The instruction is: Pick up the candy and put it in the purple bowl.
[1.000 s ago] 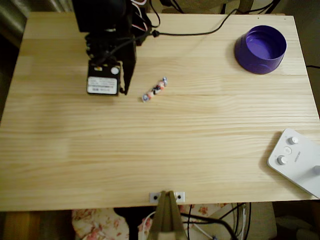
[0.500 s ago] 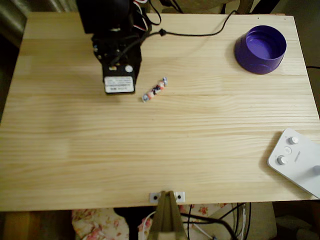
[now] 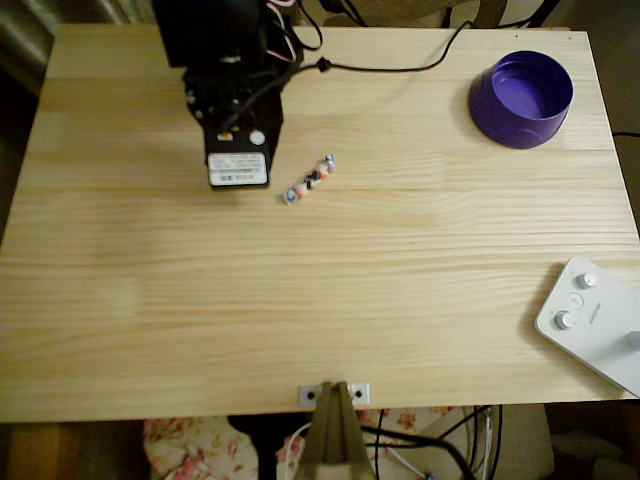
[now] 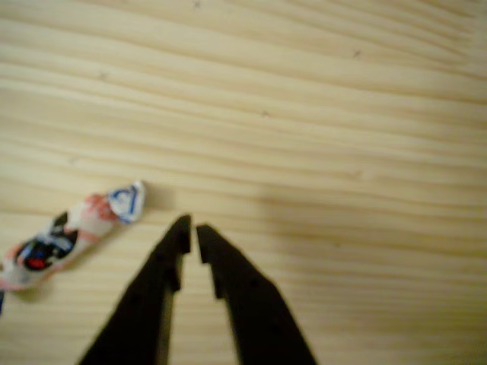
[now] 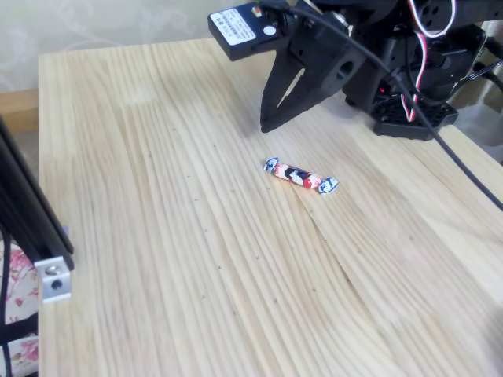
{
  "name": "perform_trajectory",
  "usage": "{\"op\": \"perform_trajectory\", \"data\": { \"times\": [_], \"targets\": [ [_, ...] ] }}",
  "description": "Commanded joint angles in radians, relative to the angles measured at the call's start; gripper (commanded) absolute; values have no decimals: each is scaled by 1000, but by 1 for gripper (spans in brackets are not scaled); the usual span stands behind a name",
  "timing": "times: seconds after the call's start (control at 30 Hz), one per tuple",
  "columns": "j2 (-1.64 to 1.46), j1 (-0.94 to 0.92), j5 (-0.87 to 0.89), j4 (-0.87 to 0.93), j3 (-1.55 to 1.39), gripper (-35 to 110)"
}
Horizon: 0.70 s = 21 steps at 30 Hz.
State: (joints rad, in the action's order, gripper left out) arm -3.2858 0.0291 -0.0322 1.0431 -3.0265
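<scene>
The gripper point(image 4: 189, 230) hangs over bare wood with its black tips nearly together — holding nothing. The candy point(image 4: 68, 233) lies flat at the wrist view's lower left, just beside the tips. The purple bowl point(image 3: 521, 98) sits upper right in the overhead view — well apart.

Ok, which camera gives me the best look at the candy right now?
The fixed view: the candy lies whole and sharp on the table, both twisted ends visible, in front of the gripper. The wrist view shows it large but blurred and cut off at the left edge. The overhead view shows it tiny.
</scene>
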Motion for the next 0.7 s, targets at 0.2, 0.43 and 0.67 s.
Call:
{"op": "perform_trajectory", "data": {
  "times": [0.2,0.43,0.67],
  "targets": [
    [-14,-2,0,6,15,-1],
    [-14,-2,0,6,15,-1],
    [-14,0,-5,6,15,-1]
  ]
}}
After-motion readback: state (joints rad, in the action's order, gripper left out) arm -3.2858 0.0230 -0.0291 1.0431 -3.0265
